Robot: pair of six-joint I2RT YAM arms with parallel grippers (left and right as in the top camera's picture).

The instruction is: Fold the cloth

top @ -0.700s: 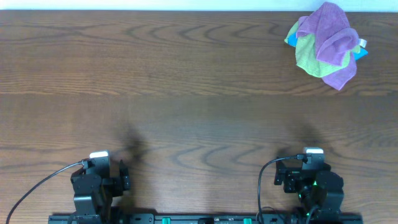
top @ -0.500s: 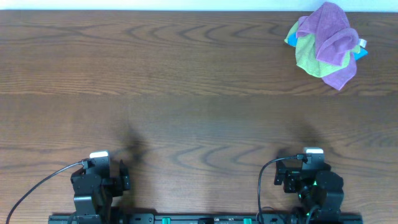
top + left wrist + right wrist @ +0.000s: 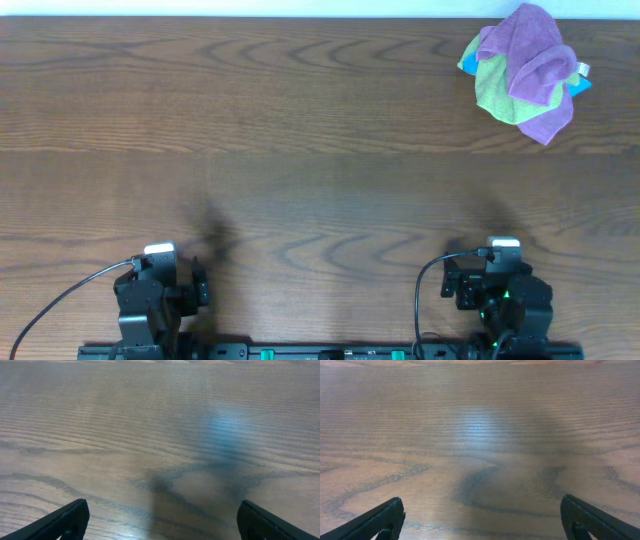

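Observation:
The plain lilac cloth with the white tag is in the pile at the far right corner. My left gripper [image 3: 163, 266] rests at the near edge of the table on the left. In the left wrist view [image 3: 160, 522] its jaws stand wide apart with only bare wood between them. My right gripper [image 3: 500, 260] rests at the near edge on the right. In the right wrist view [image 3: 481, 519] it is open too and holds nothing.
A bunched pile of cloths [image 3: 523, 75] lies at the far right corner, a purple one over yellow-green and blue ones. The brown wooden table [image 3: 300, 150] spans the whole view. Black cables run from both arm bases at the near edge.

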